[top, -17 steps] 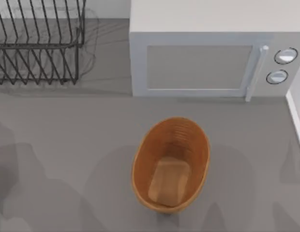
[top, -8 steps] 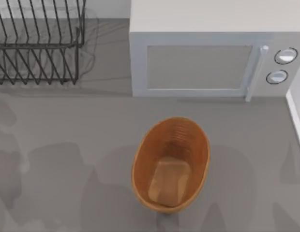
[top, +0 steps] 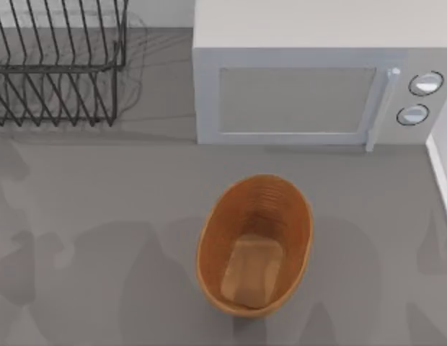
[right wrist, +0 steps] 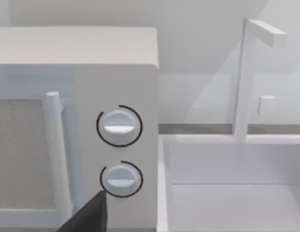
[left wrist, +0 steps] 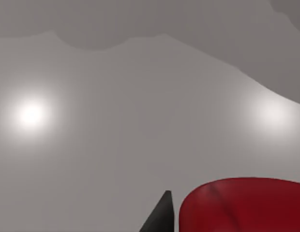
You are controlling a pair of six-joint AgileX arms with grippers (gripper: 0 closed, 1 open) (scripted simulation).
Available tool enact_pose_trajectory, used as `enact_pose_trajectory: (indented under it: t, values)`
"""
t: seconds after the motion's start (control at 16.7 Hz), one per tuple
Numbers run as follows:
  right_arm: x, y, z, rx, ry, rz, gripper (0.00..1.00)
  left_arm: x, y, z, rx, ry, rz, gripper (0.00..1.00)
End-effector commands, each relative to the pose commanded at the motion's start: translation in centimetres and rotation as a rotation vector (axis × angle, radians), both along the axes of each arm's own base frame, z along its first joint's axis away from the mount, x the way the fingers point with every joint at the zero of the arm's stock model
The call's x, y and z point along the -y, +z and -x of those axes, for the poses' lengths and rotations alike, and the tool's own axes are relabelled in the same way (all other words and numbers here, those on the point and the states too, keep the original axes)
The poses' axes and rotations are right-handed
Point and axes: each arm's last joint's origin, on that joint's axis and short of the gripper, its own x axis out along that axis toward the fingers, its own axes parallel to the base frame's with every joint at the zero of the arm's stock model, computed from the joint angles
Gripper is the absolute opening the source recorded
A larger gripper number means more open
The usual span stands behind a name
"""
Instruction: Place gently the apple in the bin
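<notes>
While the basket (top: 254,245) stands empty near the table's (top: 101,216) front edge, the left gripper's finger (left wrist: 159,217) touches the apple (left wrist: 244,205); whether it is clamped cannot be told.

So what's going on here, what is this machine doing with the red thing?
The left wrist view shows the apple close beside a dark fingertip of the left gripper, over bare grey table; whether the jaws are clamped on it cannot be told. The bin, an orange-brown basket, sits empty near the middle of the table, in front of the microwave, so the apple is not yet in it. A wire rack stands at the back left. The right gripper faces the microwave's knobs, beside a sink.
</notes>
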Motion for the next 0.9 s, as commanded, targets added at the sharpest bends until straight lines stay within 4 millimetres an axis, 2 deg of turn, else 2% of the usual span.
enact_pose_trajectory:
  t: [0.12,0.24,0.42,0.54,0.66,0.78,0.9]
  values:
    - [0.0,0.0,0.0,0.0,0.0,0.0,1.0,0.3,0.1,-0.3,0.001,-0.007,-0.002,0.0]
    - [0.0,0.0,0.0,0.0,0.0,0.0,1.0,1.6,0.4,-1.4,0.002,-0.037,-0.011,0.0]
    - [0.0,0.0,0.0,0.0,0.0,0.0,1.0,5.9,0.9,-4.0,-0.004,-0.13,-0.032,0.0]
    - [0.0,0.0,0.0,0.0,0.0,0.0,1.0,10.5,1.1,-5.6,-0.015,-0.218,-0.049,0.0]
    - [0.0,0.0,0.0,0.0,0.0,0.0,1.0,16.5,1.0,-6.4,-0.03,-0.327,-0.069,0.0]
    - [0.0,0.0,0.0,0.0,0.0,0.0,1.0,23.3,0.8,-6.0,-0.04,-0.448,-0.093,0.0]
    - [0.0,0.0,0.0,0.0,0.0,0.0,1.0,30.0,0.6,-4.1,-0.038,-0.562,-0.118,0.0]
